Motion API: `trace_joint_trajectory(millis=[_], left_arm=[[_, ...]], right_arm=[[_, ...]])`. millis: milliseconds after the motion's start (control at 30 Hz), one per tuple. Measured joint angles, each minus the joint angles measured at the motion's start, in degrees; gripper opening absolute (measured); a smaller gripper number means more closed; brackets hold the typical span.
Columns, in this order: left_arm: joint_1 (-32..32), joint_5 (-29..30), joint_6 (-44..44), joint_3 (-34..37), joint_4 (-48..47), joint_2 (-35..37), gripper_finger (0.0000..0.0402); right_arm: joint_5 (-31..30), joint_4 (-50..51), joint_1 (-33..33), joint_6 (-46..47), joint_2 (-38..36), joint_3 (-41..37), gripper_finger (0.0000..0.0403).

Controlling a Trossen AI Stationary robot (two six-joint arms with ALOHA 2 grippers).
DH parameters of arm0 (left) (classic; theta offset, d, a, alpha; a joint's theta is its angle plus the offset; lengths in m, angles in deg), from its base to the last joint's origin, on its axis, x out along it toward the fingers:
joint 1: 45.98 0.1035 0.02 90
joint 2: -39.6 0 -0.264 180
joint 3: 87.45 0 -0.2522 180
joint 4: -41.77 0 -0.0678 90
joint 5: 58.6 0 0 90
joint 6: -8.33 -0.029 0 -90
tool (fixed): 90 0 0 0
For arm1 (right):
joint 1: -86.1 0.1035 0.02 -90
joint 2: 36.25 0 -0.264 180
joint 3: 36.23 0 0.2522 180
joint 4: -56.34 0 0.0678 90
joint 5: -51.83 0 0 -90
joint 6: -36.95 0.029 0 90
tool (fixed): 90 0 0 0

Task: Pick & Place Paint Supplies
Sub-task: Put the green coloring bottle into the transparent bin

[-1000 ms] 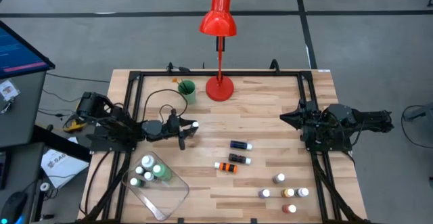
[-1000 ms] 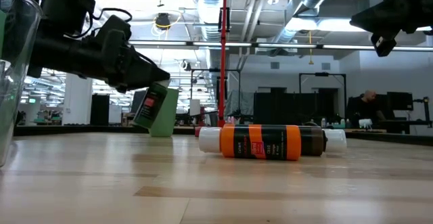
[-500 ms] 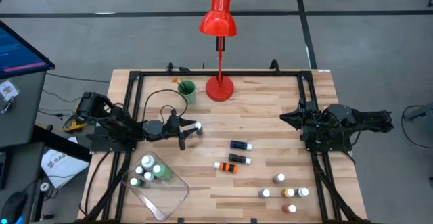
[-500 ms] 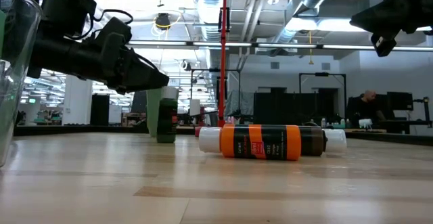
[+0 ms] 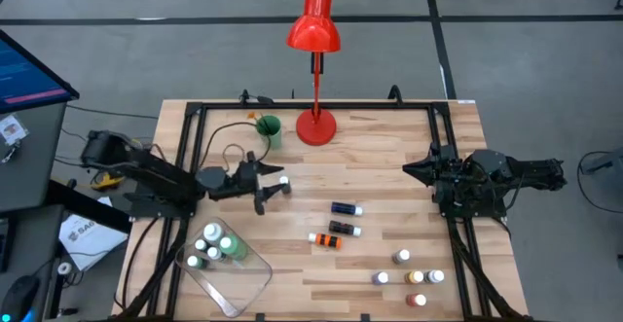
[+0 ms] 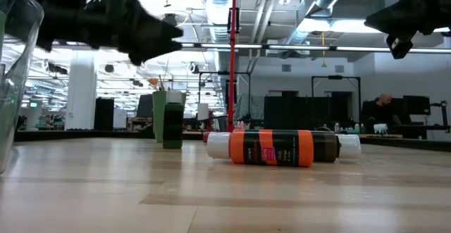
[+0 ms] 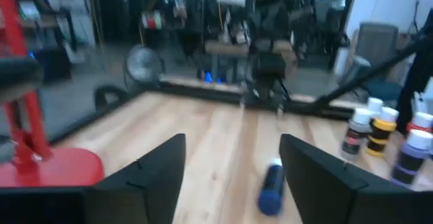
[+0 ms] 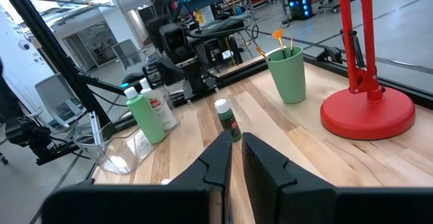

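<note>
Now that my left gripper (image 5: pixel 272 190) has let go, the high view shows its fingers spread and drawn back a little from the small green bottle (image 5: pixel 283 180). A second ago I held it tilted; it now stands alone in the desk's back-left part, near the green cup (image 5: pixel 269 127). My right gripper (image 5: pixel 421 171) waits by the right edge. In the low view the bottle (image 6: pixel 173 125) is upright on the wood, and my left gripper (image 6: pixel 156 36) has risen clear above it. My left wrist view shows nothing between my spread fingers (image 7: pixel 145 173), only a blue bottle (image 7: pixel 271 187) lying farther off. My right wrist view shows the bottle (image 8: pixel 227 120) upright, apart from the tray (image 8: pixel 118 154) at the front-left corner, and my right fingers (image 8: pixel 215 166) pressed together. I judge this bottle merely righted, so it is not yet put away.
</note>
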Motion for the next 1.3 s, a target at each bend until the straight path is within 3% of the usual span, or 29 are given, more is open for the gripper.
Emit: trace_joint_trajectory(millis=[200,267,333,467,767,967,1300], left_arm=[[1.4,-4.0,10.1,-20.7,-56.1,7.4,0.0249],[2.2,-3.9,11.1,-26.9,-68.3,7.4,0.0247],[3.4,-4.3,11.0,-31.1,-74.6,7.0,0.0245],[7.0,-11.5,10.7,-34.3,-76.1,6.3,0.0246],[12.9,-20.8,8.9,-34.2,-77.0,-1.8,0.0249],[11.9,-21.9,7.7,-34.2,-76.7,-7.2,0.0246],[10.9,-20.8,7.8,-34.2,-79.4,-7.9,0.0246]], right_arm=[[0.0,0.0,0.0,0.0,0.0,0.0,0.0032],[0.0,0.0,0.0,0.0,0.0,0.0,0.0031],[0.0,0.0,0.0,0.0,0.0,0.0,0.0032],[0.0,0.0,0.0,0.0,0.0,0.0,0.0033],[0.0,0.0,0.0,0.0,0.0,0.0,0.0032],[0.0,0.0,0.0,0.0,0.0,0.0,0.0032],[0.0,0.0,0.0,0.0,0.0,0.0,0.0033]])
